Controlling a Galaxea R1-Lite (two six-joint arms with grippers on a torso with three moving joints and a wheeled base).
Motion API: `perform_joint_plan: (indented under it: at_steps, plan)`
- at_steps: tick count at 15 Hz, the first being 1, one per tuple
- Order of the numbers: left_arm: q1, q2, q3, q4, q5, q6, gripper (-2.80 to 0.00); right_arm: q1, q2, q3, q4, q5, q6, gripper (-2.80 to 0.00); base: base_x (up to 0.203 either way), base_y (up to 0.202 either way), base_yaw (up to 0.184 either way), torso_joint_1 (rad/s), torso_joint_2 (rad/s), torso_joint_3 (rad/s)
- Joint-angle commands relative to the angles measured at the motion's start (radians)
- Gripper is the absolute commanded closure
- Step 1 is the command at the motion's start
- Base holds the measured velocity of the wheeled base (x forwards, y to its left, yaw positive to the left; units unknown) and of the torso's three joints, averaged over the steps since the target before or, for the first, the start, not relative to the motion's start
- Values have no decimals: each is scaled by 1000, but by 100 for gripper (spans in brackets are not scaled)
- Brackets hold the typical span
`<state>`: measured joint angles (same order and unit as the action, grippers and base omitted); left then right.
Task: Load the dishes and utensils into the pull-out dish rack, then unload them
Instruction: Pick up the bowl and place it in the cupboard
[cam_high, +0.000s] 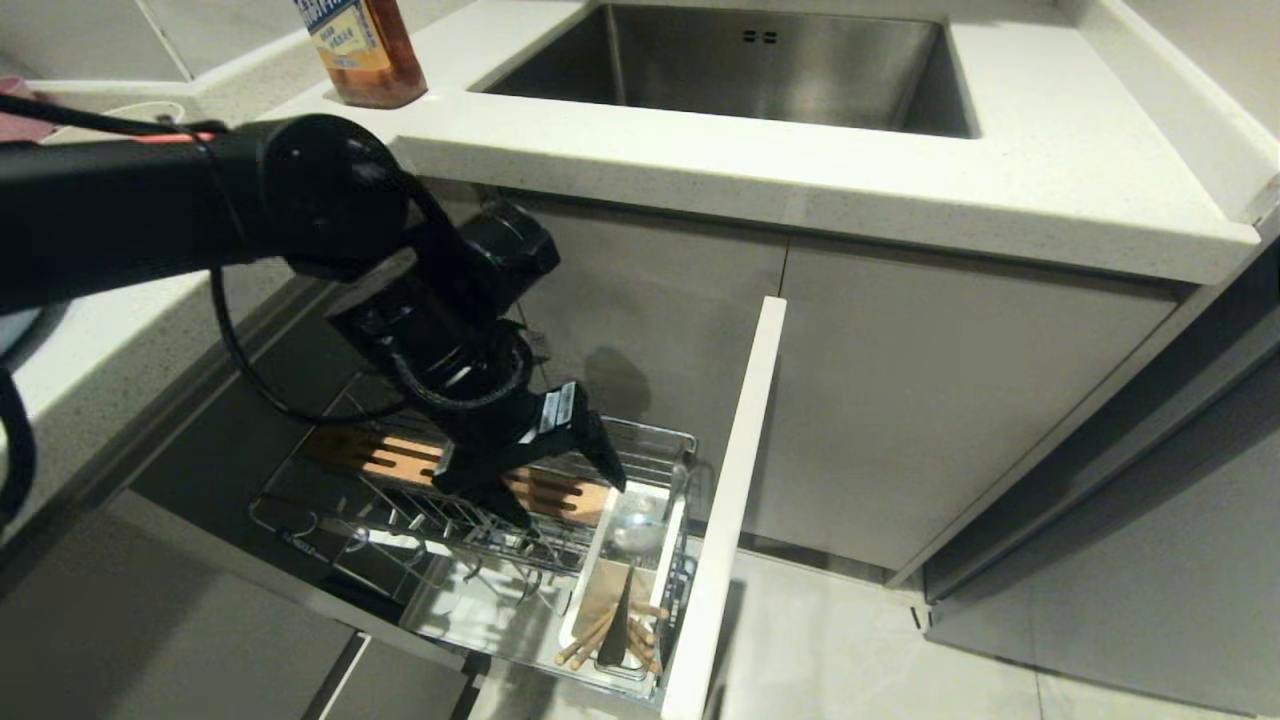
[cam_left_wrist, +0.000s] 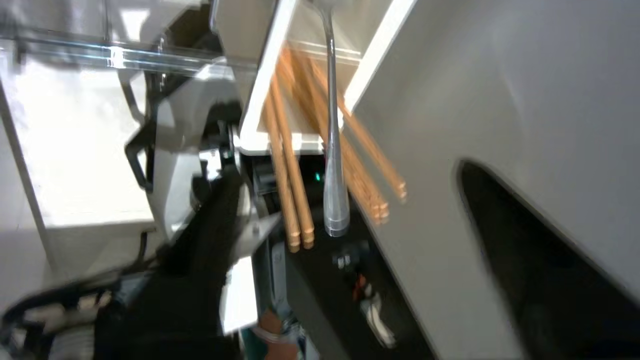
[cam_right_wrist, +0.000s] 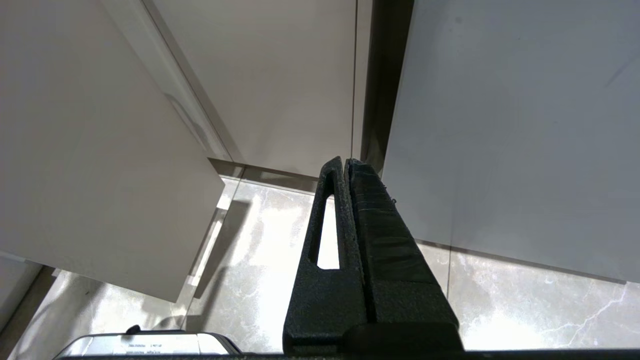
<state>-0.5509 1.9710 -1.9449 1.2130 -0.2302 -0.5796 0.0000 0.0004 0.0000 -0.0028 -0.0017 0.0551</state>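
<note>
A: Item one, nearest us: white utensil holder (cam_high: 668, 560), at the front end of the pull-out dish rack (cam_high: 660, 438), just behind its pale cabinet front (cam_high: 735, 490). Contents?

B: We list wooden chopsticks (cam_high: 600, 635) and one metal spoon (cam_high: 632, 540), bowl end deep in the holder, handle (cam_left_wrist: 334, 165) lying out over the near lip among the sticks. We judge the long pieces lie slanted because the holder is shorter than they are.

A: Item two, the left tool (cam_high: 565, 475)?

B: Above the rack's slotted wooden strip (cam_high: 400, 460), beside the holder, fingers spread wide and carrying nothing. We judge it has let go of a utensil and stands clear so the sticks are not knocked.

A: Plate, bowl?

B: We find neither in the rack; the upright wire prongs (cam_high: 440, 525) hold no dish.

A: Item three, the right tool (cam_right_wrist: 347, 170)?

B: Parked low beside the cabinet doors, over the tiled floor (cam_right_wrist: 525, 305), fingers pressed together, holding nothing.

A: Farthest?

B: The worktop (cam_high: 1050, 170), with the steel sink (cam_high: 760, 70) set in it and an amber bottle (cam_high: 362, 50) at its left corner.
</note>
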Motion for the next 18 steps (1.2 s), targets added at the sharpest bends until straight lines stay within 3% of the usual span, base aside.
perform_joint_plan:
  at_steps: [1, 6, 8, 9, 12, 13, 14, 18]
  plan:
    - [0, -96, 1, 28, -1, -3, 0, 0, 0, 0, 0, 0, 0, 0, 0, 0, 0, 0, 0, 0]
    - [-27, -321, 1, 69, 99, -30, 0, 0, 1, 0, 0, 0, 0, 0, 0, 0, 0, 0, 0, 0]
    - [-35, -424, 0, 76, 174, -33, 0, 0, 1, 0, 0, 0, 0, 0, 0, 0, 0, 0, 0, 0]
    - [-40, -467, 0, 65, 235, -32, 0, 0, 0, 0, 0, 0, 0, 0, 0, 0, 0, 0, 0, 0]
    - [-38, -593, 0, -7, 523, 1, 0, 0, 0, 0, 0, 0, 0, 0, 0, 0, 0, 0, 0, 0]
    - [-10, -625, -1, -46, 603, 41, 0, 0, 0, 0, 0, 0, 0, 0, 0, 0, 0, 0, 0, 0]
    - [35, -639, -1, -94, 644, 79, 0, 0, 0, 0, 0, 0, 0, 0, 0, 0, 0, 0, 0, 0]
    - [277, -625, -2, -328, 726, 242, 0, 0, 1, 0, 0, 0, 0, 0, 0, 0, 0, 0, 0, 0]
